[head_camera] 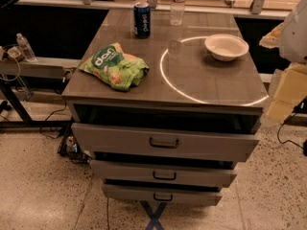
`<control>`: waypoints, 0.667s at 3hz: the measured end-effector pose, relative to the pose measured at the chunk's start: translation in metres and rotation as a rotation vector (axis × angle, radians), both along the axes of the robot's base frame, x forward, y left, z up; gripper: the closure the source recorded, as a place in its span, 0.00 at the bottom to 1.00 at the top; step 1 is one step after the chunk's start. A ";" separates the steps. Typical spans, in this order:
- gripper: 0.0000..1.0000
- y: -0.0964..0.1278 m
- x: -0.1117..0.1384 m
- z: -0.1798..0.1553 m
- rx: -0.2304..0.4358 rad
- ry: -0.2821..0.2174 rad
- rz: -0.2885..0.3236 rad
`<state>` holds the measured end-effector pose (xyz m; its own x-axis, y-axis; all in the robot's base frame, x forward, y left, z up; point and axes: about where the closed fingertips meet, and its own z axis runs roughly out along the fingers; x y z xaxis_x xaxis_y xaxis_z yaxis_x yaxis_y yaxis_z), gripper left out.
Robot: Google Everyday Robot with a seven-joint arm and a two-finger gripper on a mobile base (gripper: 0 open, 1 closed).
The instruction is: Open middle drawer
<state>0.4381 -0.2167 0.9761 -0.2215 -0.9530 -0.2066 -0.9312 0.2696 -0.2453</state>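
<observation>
Speckled floor; grey shelf at left; dim warm light

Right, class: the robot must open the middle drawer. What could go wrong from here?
The top drawer juts out above the middle drawer, so the gripper, in view at right now, may bump it reaching the small handle. Three similar handles invite grabbing the wrong one. A jolt might topple the can or bottle.

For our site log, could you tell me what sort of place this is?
Probably a test lab: grey drawer cabinet, floor cables, blue tape cross; the hand hangs right of the cabinet.
</observation>
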 end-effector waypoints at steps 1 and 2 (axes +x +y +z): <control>0.00 0.000 0.000 0.000 0.000 0.000 0.000; 0.00 -0.012 0.002 -0.002 0.021 -0.016 0.017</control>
<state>0.4398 -0.2286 0.9742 -0.2022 -0.9519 -0.2300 -0.9317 0.2594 -0.2544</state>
